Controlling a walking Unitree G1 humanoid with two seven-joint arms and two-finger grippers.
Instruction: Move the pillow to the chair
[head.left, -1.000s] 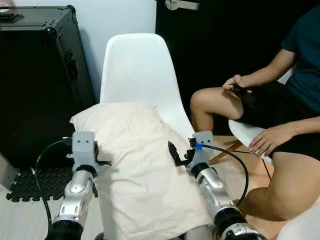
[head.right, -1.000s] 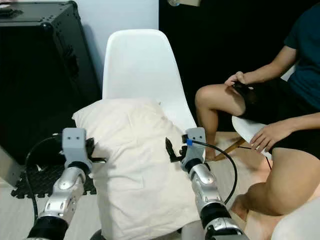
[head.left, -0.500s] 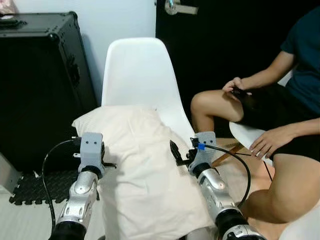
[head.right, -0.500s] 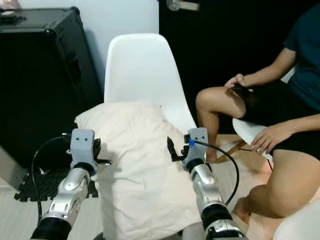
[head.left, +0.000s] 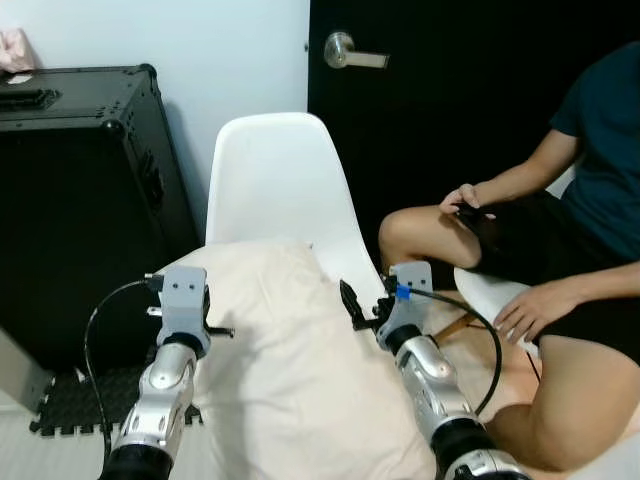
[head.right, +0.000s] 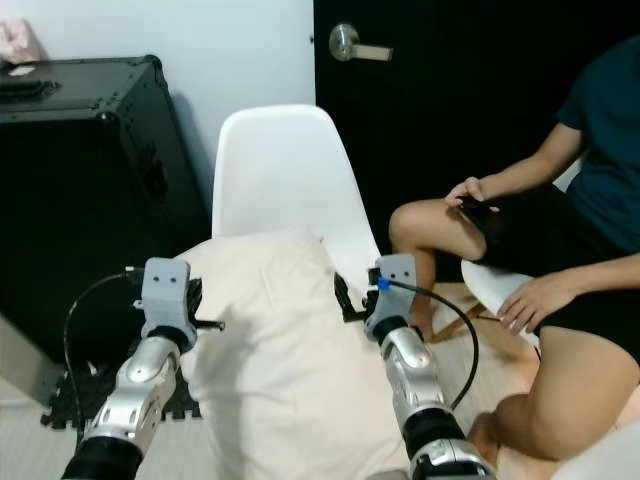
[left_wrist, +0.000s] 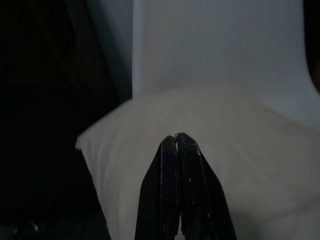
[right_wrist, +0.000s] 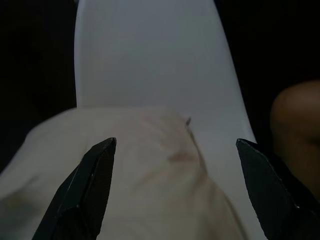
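Observation:
The cream pillow (head.left: 290, 350) lies lengthwise between my two arms, its far end resting on the seat of the white shell chair (head.left: 275, 180). At the pillow's left edge is my left gripper (left_wrist: 176, 137), its two black fingers pressed together over the fabric. My right gripper (right_wrist: 175, 142) is at the pillow's right edge, open, its fingers (right_wrist: 95, 170) spread wide toward the pillow and the chair's backrest. One right finger (head.left: 350, 305) stands up beside the pillow.
A person (head.left: 560, 230) sits close on the right, knee (head.left: 405, 215) near the chair and my right arm. A large black case (head.left: 80, 200) stands at the left, a black foam mat (head.left: 70, 405) below it. A black door (head.left: 450, 90) is behind.
The whole picture has shifted downward, so the camera has moved; more of the door and its handle shows. My left arm has come in closer to the pillow's left edge.

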